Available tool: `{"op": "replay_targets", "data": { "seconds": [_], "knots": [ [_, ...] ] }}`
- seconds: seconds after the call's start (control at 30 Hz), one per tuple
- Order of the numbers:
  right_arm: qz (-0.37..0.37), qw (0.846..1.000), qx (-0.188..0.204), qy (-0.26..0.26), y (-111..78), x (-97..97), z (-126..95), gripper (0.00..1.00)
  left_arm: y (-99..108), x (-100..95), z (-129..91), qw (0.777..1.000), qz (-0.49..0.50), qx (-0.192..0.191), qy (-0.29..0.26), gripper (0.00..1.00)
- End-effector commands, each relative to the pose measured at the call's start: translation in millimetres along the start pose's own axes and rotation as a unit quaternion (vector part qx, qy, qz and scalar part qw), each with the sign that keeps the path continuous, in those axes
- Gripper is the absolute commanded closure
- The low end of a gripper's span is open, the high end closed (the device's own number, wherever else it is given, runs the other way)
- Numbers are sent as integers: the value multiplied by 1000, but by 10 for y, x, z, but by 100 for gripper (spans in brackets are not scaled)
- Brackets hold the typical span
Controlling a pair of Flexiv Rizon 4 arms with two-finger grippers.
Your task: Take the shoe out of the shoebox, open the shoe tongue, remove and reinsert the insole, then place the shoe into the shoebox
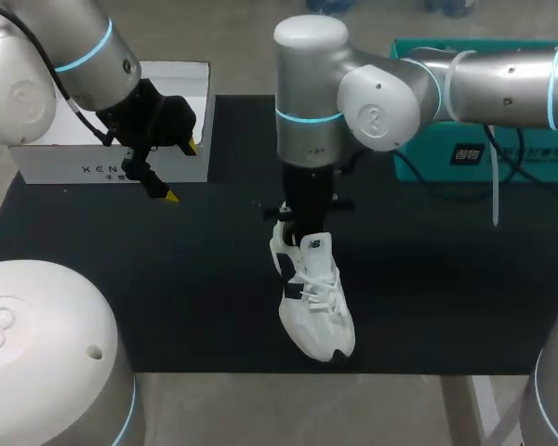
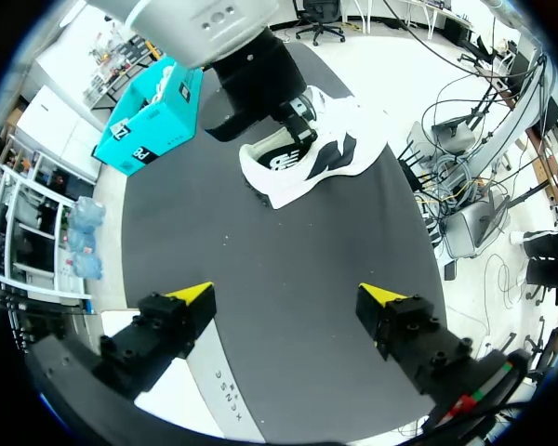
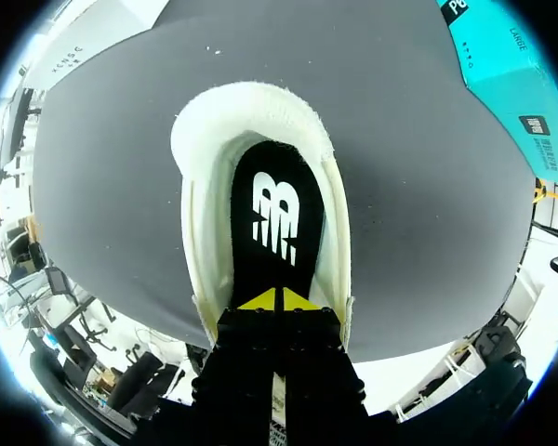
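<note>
Shoe is out of the white shoebox, mid-surface, toe near. Right jaws clenched, tips down in the opening at the insole; cannot tell if they pinch it. Left jaws released, far left by the shoebox. Insole step likely underway; reboxing left.

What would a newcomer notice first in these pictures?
The white shoe in the middle of the black mat, with the right gripper down in its opening, tips together over the black insole. Then the left gripper, open, hovering at the white shoebox at the mat's far left corner.
</note>
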State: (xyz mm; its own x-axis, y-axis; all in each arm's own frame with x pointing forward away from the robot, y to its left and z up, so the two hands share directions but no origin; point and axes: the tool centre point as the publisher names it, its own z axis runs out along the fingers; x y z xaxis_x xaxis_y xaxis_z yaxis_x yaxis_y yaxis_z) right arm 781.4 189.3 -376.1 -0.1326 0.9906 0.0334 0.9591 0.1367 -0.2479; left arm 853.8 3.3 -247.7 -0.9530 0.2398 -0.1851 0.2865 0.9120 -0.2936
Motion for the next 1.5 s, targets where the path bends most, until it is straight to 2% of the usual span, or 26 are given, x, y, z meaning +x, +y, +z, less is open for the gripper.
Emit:
{"op": "replay_targets", "data": {
  "seconds": [0.03,0.17,0.3,0.43,0.5,0.77,0.93,0.97,1.07,1.2,1.3,1.5],
  "knots": [
    [1,1000,12,-1,80,44,66,90,-1,3,-3,1000,0,-1,0,0],
    [5,1000,11,2,66,37,49,66,-1,3,-3,1000,0,-1,0,0],
    [7,1000,11,1,59,33,29,58,-1,3,-3,1000,0,-1,0,0],
    [7,1000,13,-1,47,45,43,57,-1,3,-3,1000,0,-1,0,0],
    [7,1000,13,0,46,46,46,53,-1,3,-3,1000,0,-1,0,0],
    [6,1000,12,-4,52,64,41,54,-1,3,-3,1000,0,-1,0,0],
    [4,1000,15,-4,59,80,64,51,-1,3,-3,1000,0,-1,0,0],
    [4,1000,15,-4,59,81,65,49,-1,3,-3,1000,0,-1,0,0],
    [3,1000,16,-5,61,92,61,29,-1,3,-3,1000,0,-1,0,0],
    [3,1000,15,-5,64,93,59,25,-1,3,-3,1000,0,-1,0,0],
    [3,1000,13,-6,61,94,39,27,-1,3,-3,1000,0,-1,0,0],
    [0,1000,-6,-23,69,113,-130,25,-1,3,-3,1000,0,-1,0,0]
  ]
}}
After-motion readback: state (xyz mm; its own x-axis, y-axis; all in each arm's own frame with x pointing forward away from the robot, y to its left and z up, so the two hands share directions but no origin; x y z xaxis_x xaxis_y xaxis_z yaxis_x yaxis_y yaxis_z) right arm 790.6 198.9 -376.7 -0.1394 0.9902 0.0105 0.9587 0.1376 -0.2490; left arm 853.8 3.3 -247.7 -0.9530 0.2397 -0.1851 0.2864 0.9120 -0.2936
